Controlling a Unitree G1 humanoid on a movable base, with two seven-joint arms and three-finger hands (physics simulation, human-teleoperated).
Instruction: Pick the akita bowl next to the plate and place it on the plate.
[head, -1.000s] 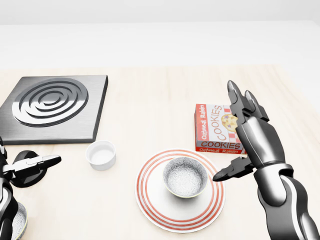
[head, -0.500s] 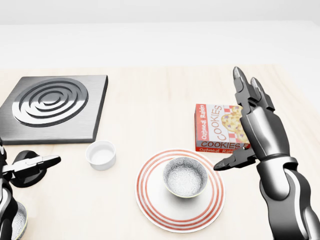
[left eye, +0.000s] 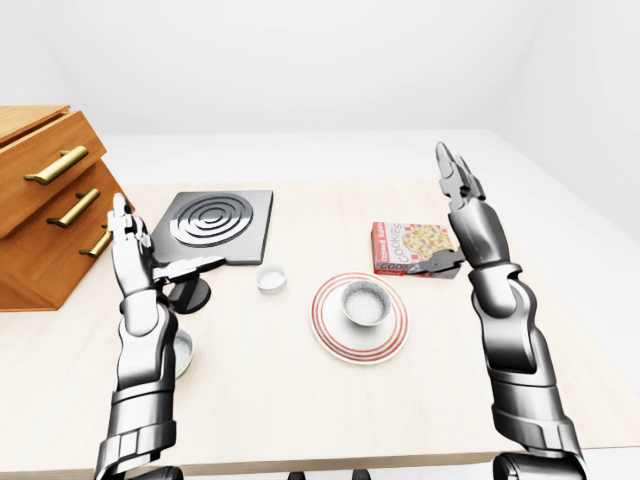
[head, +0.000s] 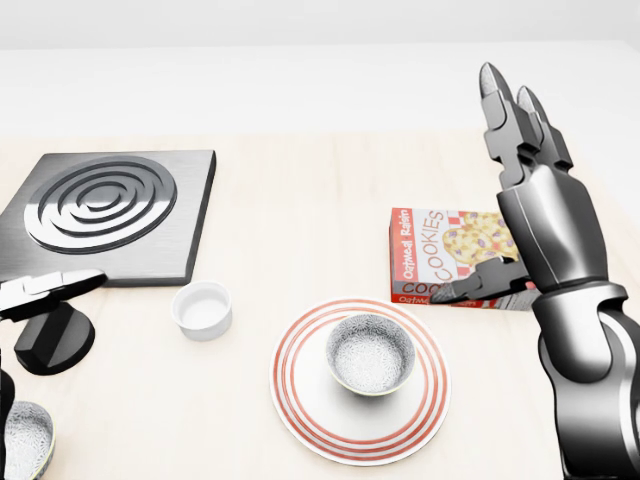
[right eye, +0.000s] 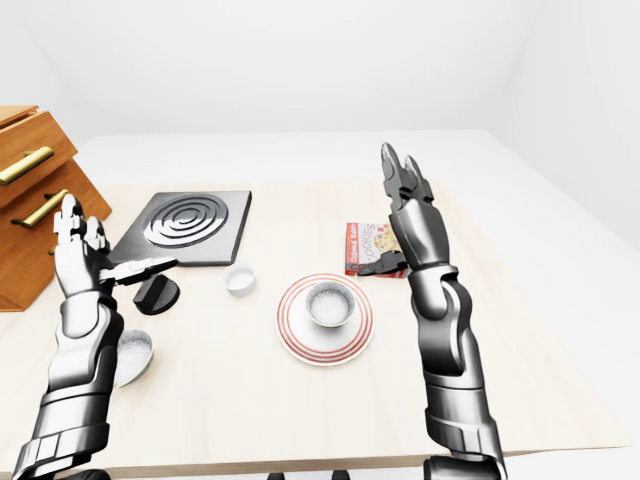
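Observation:
The akita bowl (head: 371, 355), speckled grey inside with a pale rim, sits upright in the middle of the red-ringed white plate (head: 300, 405). My right hand (head: 505, 190) is raised to the right of and above the plate, over the cookie box, fingers spread and open, holding nothing. At the left of the left-eye view my left hand (left eye: 150, 250) is also lifted and open, with its thumb pointing toward the stove plate. Neither hand touches the bowl.
A cookies box (head: 440, 255) lies to the upper right of the plate. A small white ramekin (head: 202, 308), a black knob (head: 55, 338) and a second speckled bowl (head: 25, 445) lie to its left. A black stove plate (head: 105, 210) and a wooden drawer cabinet (left eye: 40, 200) are at the far left.
My right hand has risen up and away from the plate's right edge, fingers still spread. The left hand lifted slightly. The bowl stays on the plate.

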